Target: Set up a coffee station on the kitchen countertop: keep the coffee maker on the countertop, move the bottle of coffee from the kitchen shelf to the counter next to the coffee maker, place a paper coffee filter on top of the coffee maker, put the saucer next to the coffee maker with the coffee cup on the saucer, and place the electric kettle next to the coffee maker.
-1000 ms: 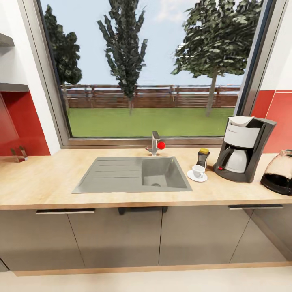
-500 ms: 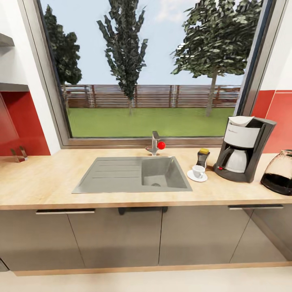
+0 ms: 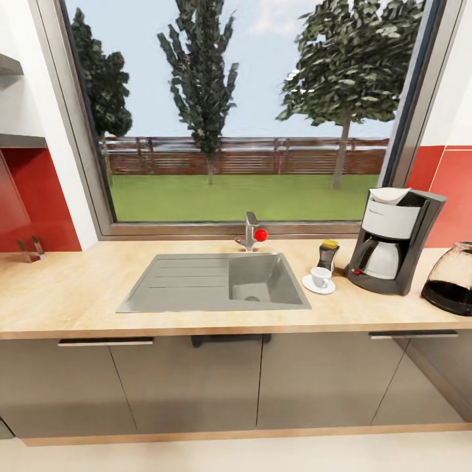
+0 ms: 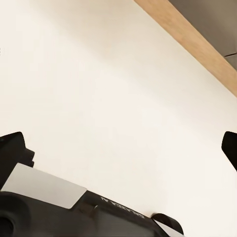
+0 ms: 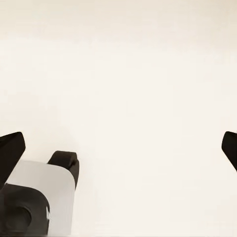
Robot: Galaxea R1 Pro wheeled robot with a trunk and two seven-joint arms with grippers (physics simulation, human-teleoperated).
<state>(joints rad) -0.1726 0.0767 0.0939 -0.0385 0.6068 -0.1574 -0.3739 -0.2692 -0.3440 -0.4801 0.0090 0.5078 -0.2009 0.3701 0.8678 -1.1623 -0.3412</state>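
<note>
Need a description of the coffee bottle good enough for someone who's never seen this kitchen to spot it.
Start at the steel sink set in the countertop below the window, then look toward the coffee maker. The bottle stands between them, just behind the saucer with the cup. It is a small dark brown jar with a yellow lid, far shorter than the coffee maker.

left gripper (image 4: 118, 148) fingers spread wide, right gripper (image 5: 118, 148) likewise
</note>
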